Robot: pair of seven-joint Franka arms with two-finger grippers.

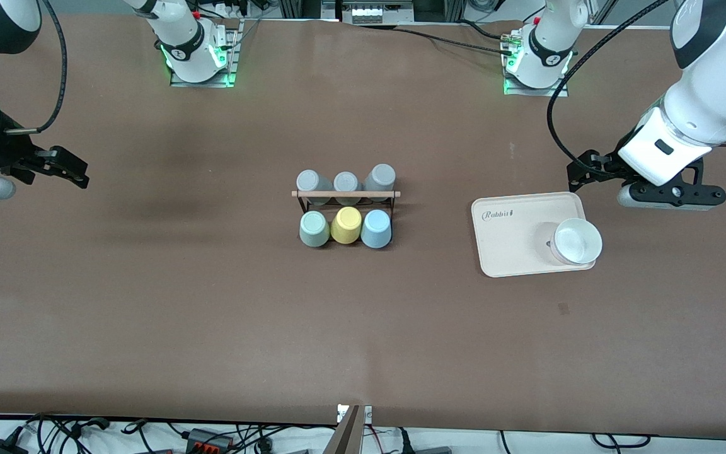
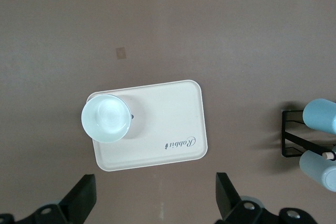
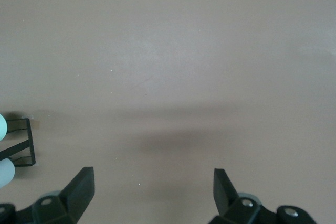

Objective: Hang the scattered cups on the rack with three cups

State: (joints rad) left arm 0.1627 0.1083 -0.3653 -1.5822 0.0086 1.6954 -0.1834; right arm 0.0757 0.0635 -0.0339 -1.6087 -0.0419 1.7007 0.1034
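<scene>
We find the rack (image 1: 345, 194) at mid-table, its wooden rod running lengthwise from one arm's end of the table to the other. On the side nearer the front camera sit three cups in a row, bases up: mint cup (image 1: 314, 228) toward the right arm's end, yellow cup (image 1: 346, 225) between, blue cup (image 1: 376, 228) toward the left arm's end. Three grey cups (image 1: 345, 181) line the farther side. We judge all three task cups already hung, so little remains

The right gripper (image 1: 70, 167) hovers over bare table at its own end, fingers spread, holding nothing. The left gripper (image 1: 580, 171) hangs just beside the tray (image 1: 514, 246), equally spread and empty. Both are well apart from the rack, which lies inward along the table from each. The left looks slightly nearer, and it alone is near the pale cup (image 1: 577, 241) standing mouth-up on the tray

The left wrist view shows that cup (image 2: 106, 118) hollow and empty, which the front view barely tells. The right wrist view catches only a rack corner (image 3: 29, 142)
</scene>
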